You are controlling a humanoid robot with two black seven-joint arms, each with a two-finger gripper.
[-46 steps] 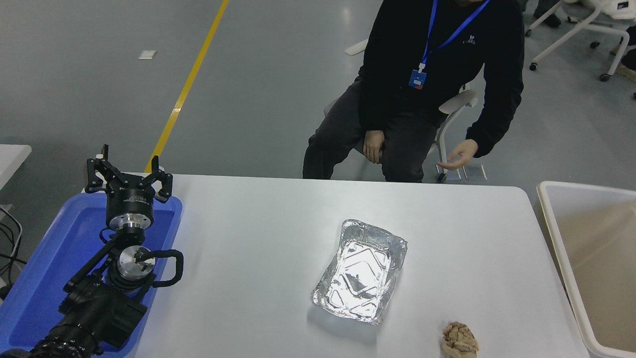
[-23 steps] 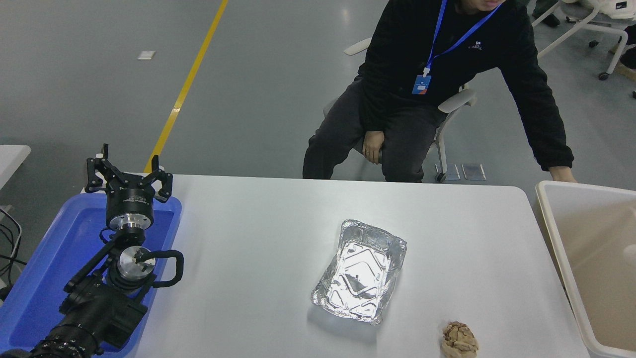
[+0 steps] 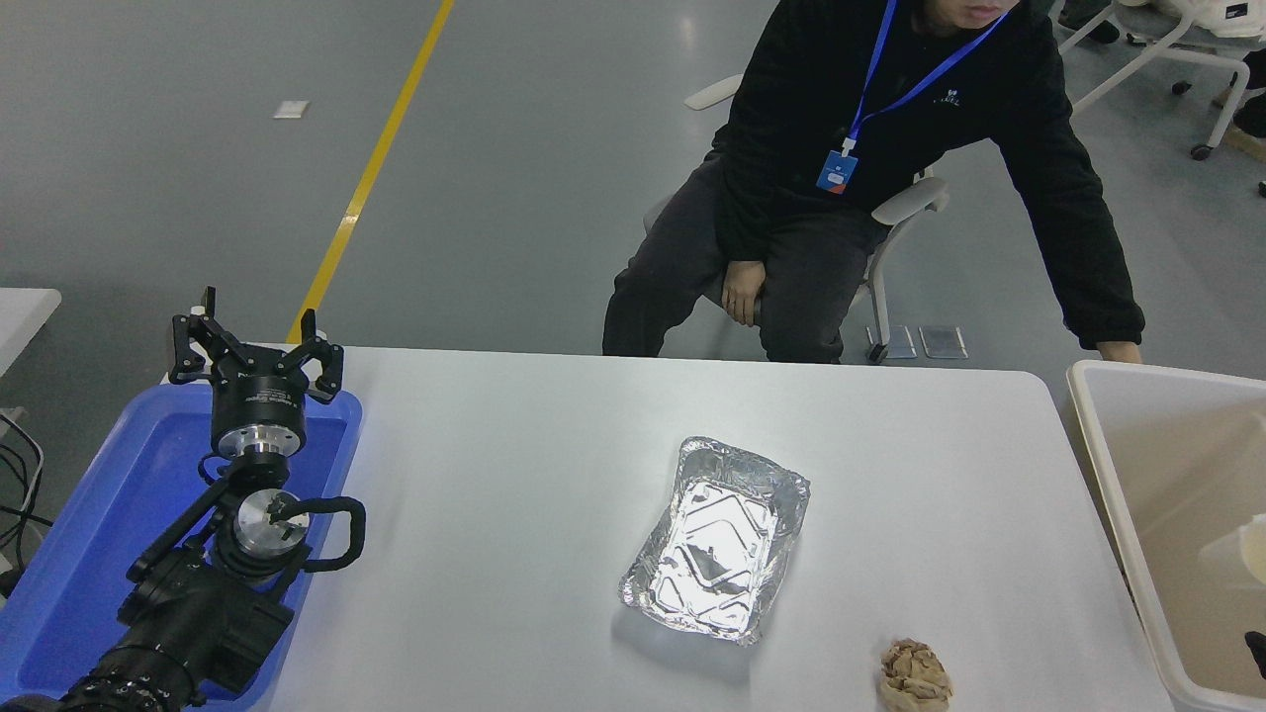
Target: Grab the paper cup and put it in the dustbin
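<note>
Stretching across most of the view is the grey floor (image 3: 554,148), a yellow line (image 3: 371,173) running up it on the left. Nearer, the white table (image 3: 514,475) fills the middle, its rounded far corner on the right. A person (image 3: 890,178) in black sits on a chair (image 3: 910,203) at the far side, leaning right, one hand (image 3: 742,292) on a thigh, the other hand (image 3: 1118,350) at the dustbin's far rim. More white chairs (image 3: 1157,49) stand far right. The dustbin (image 3: 1098,465) sits off the table's right edge, and inside it, by the right edge of the picture, lies the paper cup (image 3: 1241,554), only partly seen. Over on the left, a blue tray (image 3: 89,534) hangs off the table's near-left side, and the left arm (image 3: 188,613) is parked above it, its left gripper (image 3: 255,346) with fingers spread apart, pinching nothing. A dark tip (image 3: 1256,653) peeks in at the right edge inside the dustbin, too little to tell what it is. Mid-table there's the foil tray (image 3: 717,539), and near right of it a crumpled brown paper ball (image 3: 915,675).
</note>
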